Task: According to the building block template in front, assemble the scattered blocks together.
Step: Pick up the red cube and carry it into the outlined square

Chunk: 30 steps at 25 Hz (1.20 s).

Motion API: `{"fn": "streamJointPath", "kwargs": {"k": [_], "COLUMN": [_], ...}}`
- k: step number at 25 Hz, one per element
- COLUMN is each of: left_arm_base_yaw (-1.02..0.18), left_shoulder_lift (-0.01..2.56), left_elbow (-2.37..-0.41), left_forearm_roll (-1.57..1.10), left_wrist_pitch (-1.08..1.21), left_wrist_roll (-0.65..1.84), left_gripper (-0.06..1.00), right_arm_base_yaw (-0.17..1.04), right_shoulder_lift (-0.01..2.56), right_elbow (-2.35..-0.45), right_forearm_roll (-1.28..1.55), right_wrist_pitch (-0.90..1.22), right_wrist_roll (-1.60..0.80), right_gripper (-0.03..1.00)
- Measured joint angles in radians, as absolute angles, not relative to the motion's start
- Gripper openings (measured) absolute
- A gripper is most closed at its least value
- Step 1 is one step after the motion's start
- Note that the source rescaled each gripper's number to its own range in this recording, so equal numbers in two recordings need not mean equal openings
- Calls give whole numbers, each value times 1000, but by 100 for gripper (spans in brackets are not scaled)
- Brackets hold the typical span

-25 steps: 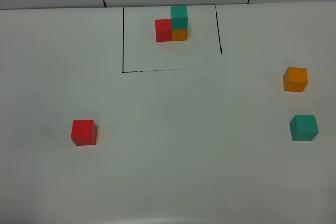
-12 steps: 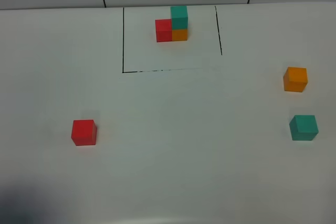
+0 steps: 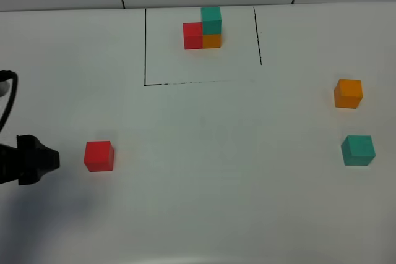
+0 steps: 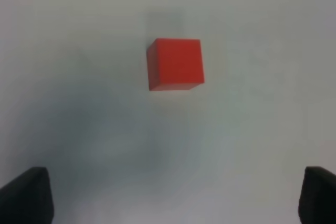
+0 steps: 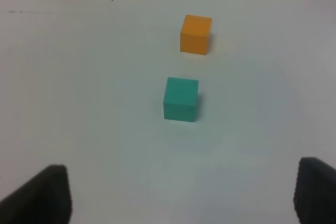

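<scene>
Left gripper (image 3: 34, 160): spread wide, empty, near the red block (image 3: 99, 156), not touching; mostly cut off overhead.
Right gripper (image 5: 181, 198): spread, empty; only fingertip ends show, by wrist camera alone.
Orange block (image 3: 348, 93), teal block (image 3: 357, 150): far right, apart.
Template (image 3: 203, 29): at the back, inside the drawn box (image 3: 145, 47).

We note a white table (image 3: 204, 177). On it: three-cube template (image 3: 203, 29) inside a black-lined box (image 3: 145, 47); red cube (image 3: 99, 156) far left; orange cube (image 3: 348, 93) and teal cube (image 3: 358, 150) far right, apart.
</scene>
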<state>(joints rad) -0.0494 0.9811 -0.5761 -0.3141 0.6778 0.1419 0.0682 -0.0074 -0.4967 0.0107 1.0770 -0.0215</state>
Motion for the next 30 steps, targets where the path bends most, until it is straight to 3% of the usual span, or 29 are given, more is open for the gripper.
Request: {"fn": "streamJointPath", "kwargs": {"k": [7,21,30], "left_arm_base_yaw": [-73,-341,-368], "left_shoulder_lift": [1238,1557,1704], "left_elbow": [-679,-885,-946], "left_forearm_roll": [-302,-23,-17], "left_wrist_pitch": [667,706,708], "left_wrist_roll": [126,-273,-305], "left_gripper": [95,94,93], "right_arm_base_yaw": [68,68,68], "right_shoulder_lift": [-7,-7,-7], "right_elbow": [-497,-497,-497], "right_forearm_roll": [11,11,11], "right_wrist_pitch": [1077,1077,1077], "right_wrist_roll": [-21,-21,-21], "right_gripper": [75,75,75]}}
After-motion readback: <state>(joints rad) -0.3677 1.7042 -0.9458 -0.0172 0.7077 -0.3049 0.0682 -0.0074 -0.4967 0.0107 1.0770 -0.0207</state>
